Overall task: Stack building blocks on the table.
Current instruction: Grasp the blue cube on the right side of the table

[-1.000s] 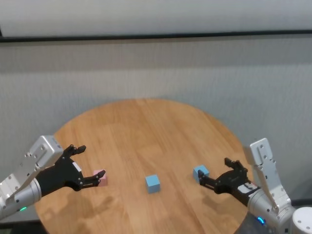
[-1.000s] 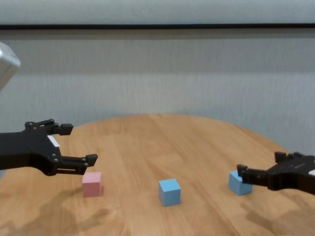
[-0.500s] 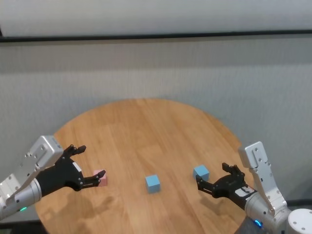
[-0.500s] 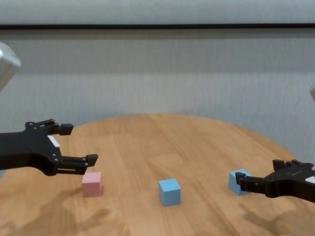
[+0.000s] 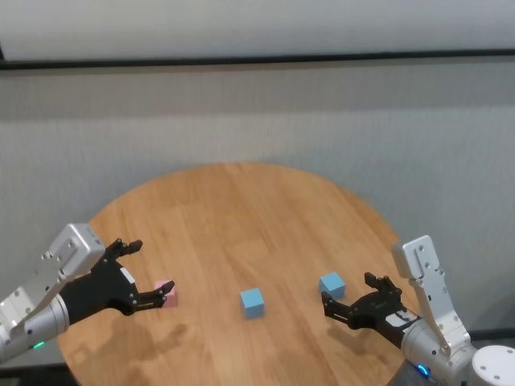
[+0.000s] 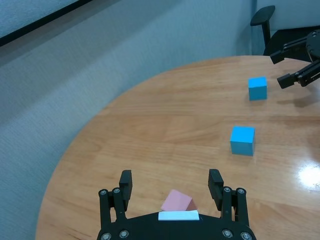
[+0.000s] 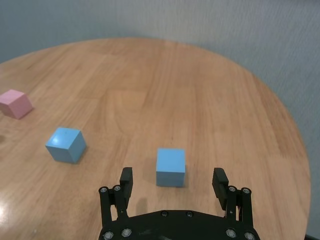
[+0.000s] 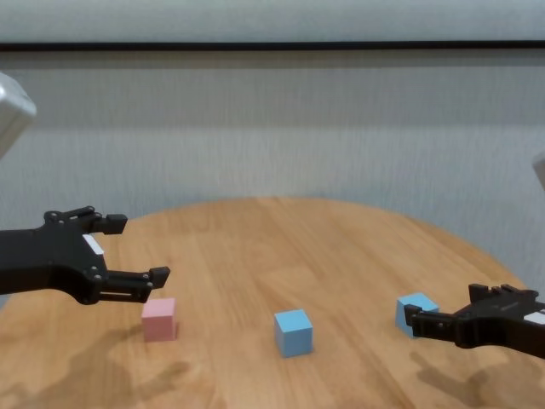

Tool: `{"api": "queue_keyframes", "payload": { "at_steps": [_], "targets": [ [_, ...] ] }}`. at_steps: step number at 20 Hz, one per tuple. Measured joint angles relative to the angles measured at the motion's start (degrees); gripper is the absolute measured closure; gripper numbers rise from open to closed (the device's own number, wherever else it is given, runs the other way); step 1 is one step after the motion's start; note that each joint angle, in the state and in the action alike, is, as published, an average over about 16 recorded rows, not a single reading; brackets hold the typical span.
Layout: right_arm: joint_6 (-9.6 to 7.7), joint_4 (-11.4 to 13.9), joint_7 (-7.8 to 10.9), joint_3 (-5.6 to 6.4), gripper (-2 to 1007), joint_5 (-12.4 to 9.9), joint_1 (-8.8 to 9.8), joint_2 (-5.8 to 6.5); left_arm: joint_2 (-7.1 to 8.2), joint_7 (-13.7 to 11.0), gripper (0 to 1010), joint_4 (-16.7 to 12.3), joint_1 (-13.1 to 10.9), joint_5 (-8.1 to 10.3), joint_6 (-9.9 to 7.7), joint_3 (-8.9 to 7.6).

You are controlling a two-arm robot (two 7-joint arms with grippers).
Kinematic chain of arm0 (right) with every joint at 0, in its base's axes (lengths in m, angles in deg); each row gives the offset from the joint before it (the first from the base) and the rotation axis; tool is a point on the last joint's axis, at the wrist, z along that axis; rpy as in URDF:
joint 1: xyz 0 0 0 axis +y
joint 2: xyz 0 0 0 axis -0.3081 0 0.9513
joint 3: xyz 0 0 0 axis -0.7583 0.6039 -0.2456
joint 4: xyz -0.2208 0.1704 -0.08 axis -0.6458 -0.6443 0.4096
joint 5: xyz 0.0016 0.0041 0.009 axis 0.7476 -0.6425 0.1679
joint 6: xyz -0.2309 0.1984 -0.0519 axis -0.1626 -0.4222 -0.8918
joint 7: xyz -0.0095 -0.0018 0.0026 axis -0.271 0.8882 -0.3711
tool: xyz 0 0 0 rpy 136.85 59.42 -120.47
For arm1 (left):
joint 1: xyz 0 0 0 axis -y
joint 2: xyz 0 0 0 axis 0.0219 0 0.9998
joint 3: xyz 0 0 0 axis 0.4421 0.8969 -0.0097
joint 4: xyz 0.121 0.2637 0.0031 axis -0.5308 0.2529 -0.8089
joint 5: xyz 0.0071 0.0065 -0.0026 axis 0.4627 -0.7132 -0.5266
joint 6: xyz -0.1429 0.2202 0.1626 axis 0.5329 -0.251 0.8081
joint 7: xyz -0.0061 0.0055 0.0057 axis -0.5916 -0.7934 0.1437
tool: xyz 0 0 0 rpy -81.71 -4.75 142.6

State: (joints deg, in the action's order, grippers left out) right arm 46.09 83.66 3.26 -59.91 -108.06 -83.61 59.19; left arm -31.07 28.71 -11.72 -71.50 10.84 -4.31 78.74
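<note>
Nothing stacked yet: pink block (image 5: pixel 165 292) lower left, blue block (image 5: pixel 252 302) centre, second blue block (image 5: pixel 331 284) lower right, all apart on tabletop (image 5: pixel 241 217). Left gripper (image 5: pixel 149 273) hovers over pink, jaws wide, empty. Right gripper (image 5: pixel 348 299) beside second blue, jaws wide, empty.

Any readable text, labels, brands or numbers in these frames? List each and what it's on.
None readable.
The pink block, the two blue blocks and the table are plain, with no print.
The left gripper carries a small white strip at its base, blank as far as the left wrist view shows.
The right gripper shows only screws, no marking.
</note>
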Motion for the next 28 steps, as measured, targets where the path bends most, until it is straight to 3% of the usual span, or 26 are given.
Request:
{"api": "queue_keyframes", "payload": {
  "at_steps": [28],
  "targets": [
    [0.06, -5.94, 2.20, 0.80, 1, 4.52, -2.74, -3.82, -0.01, 0.00, 10, 0.03, 0.02, 0.00, 0.00, 0.01]
  ]
}}
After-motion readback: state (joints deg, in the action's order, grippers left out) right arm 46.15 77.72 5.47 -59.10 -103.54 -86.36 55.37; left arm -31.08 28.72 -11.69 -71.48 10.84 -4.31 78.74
